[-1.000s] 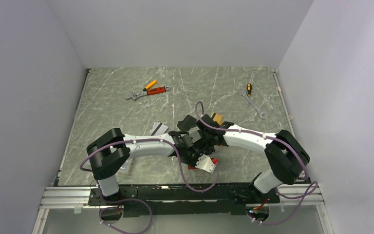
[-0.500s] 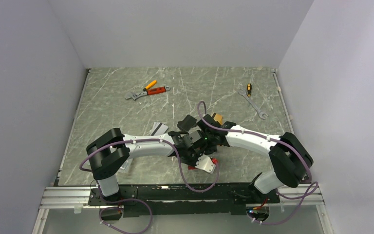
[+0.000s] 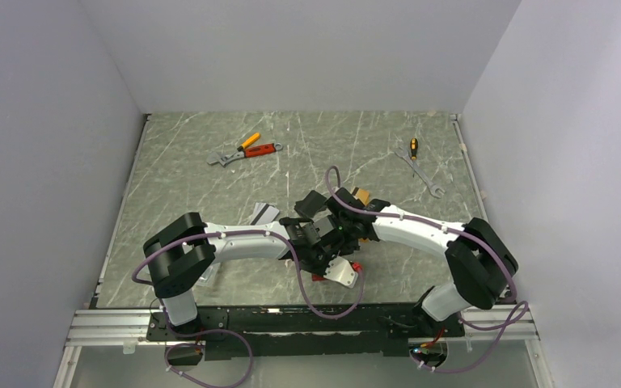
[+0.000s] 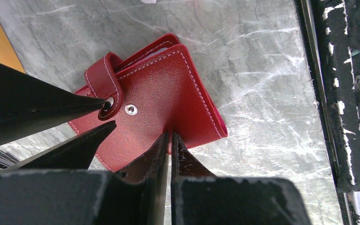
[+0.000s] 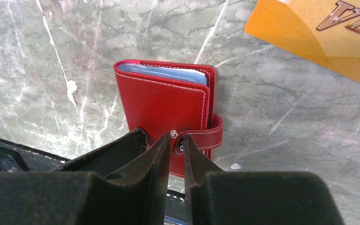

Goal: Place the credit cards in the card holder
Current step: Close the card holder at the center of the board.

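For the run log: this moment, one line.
left gripper: pinching card holder edge | right gripper: at snap tab | gold card: outside

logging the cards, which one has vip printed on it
The orange-gold card, beyond the card holder in the right wrist view; the silver-white cards lie beside the left arm.

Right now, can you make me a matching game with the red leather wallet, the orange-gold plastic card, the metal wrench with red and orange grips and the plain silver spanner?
Things
1. red leather-like card holder
2. orange-gold plastic card
3. metal wrench with red and orange grips
4. plain silver metal spanner

Clues
A. far side of the table, toward the right
B. folded, bluish lining showing at one edge
C. far side, toward the left
D. lying flat, letters VIP facing up

Pairs: 1-B, 2-D, 3-C, 4-A
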